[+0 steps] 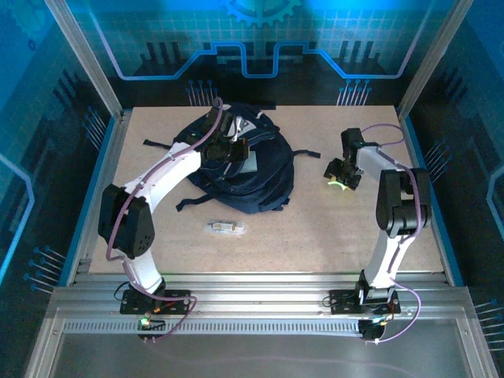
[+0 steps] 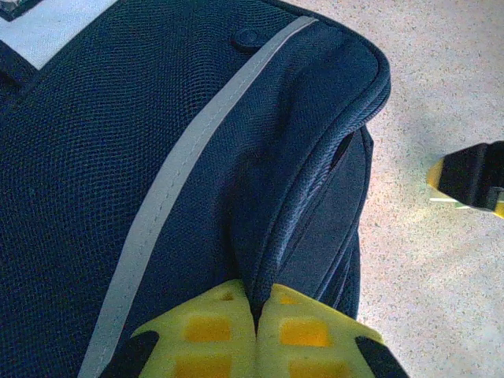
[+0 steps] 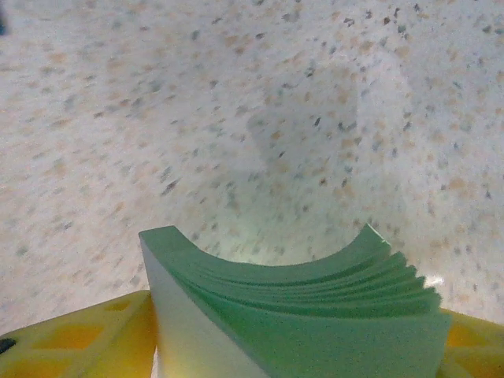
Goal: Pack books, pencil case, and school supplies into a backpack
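Our left end effector (image 2: 256, 331) is pinched tight on the backpack (image 2: 118, 157); the right end effector (image 3: 276, 342) squeezes the pad (image 3: 315, 311), bowing it. Next, we judge: carry it to the backpack's opening.

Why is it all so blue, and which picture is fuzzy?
Top view: blue light from the walls surrounds the table. Left wrist view: backpack weave sharp, yellow fingers a bit soft. Right wrist view: fuzziest, the table speckles smeared, a paler patch just behind the green pad.
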### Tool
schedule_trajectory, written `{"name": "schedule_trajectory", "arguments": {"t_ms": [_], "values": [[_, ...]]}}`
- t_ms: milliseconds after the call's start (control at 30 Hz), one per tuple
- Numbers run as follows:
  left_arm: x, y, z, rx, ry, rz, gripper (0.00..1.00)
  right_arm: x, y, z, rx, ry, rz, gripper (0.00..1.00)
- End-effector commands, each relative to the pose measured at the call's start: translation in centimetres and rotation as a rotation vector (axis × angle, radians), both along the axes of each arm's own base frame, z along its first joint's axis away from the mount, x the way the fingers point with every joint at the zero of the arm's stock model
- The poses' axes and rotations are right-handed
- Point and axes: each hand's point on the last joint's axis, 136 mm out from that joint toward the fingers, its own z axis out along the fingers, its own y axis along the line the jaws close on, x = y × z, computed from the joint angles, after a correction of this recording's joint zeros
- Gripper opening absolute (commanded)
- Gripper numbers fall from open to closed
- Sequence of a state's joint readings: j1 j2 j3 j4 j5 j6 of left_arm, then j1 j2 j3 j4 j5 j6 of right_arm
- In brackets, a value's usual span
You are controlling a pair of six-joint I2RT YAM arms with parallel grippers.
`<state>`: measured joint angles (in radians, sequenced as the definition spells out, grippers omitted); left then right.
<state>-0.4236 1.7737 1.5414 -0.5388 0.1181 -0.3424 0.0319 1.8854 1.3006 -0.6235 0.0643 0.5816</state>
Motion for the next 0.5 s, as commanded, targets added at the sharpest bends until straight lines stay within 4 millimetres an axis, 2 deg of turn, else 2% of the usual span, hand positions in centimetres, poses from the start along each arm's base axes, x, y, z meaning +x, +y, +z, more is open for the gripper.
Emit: {"name": "schedule_trajectory", "arguments": {"t_ms": [0,133,267,467], "values": [[-0.4,-0.7,3.2,-0.077,-0.054,-0.009,0.00,-0.2,2.0,3.8,0.085,-0.075,0.070,0.66],[-0.2,-0.7,3.6,-0.081,-0.066,-0.011,0.00,-0.3,6.0,6.1,0.155,-0.120,0.171,0.67],[0.1,-0.8,3.7,-0.087,-0.066,-0.007,0.00,0.4,10.9,8.3,0.228,-0.181,0.275,0.67],[1.3,-0.7,2.8,-0.072,-0.061,0.034,0.00,2.7,18.0,9.4,0.320,-0.225,0.388,0.67]]}}
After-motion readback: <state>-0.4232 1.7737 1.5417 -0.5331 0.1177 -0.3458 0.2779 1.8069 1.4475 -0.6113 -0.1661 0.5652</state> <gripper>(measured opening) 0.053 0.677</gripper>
